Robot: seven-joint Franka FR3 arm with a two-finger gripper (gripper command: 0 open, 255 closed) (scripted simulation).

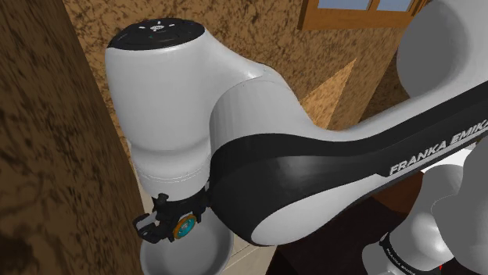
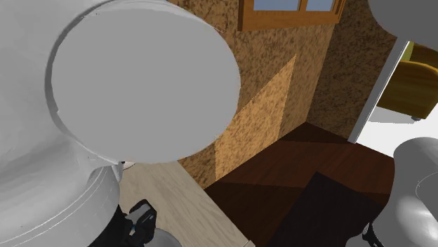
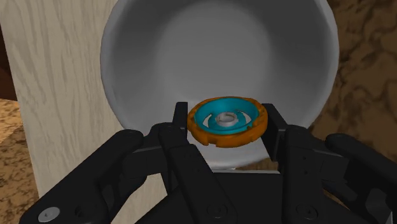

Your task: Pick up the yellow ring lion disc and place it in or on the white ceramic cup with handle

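Gripper (image 3: 224, 127) clasping a small disc (image 3: 210, 137) just above a white cup (image 3: 191, 51).
In the wrist view, the two black fingers are pressing on the disc's orange rim from either side, closed only as far as the disc allows. Its teal face and grey centre ring are turning toward the camera. Being round, it has no true long axis, though it is appearing as an oval stretching from finger to finger. Behind it, the cup's hollow is opening toward the camera, and the cup is standing on a pale wooden top (image 3: 57, 76). The shoulder view is adding height: the gripper (image 1: 174, 221) is hanging under the big white arm (image 1: 258, 172), with the disc (image 1: 185, 227) over the cup's rim (image 1: 188, 254). The second exterior view is adding a dark brown floor (image 2: 295, 182) beside the top.
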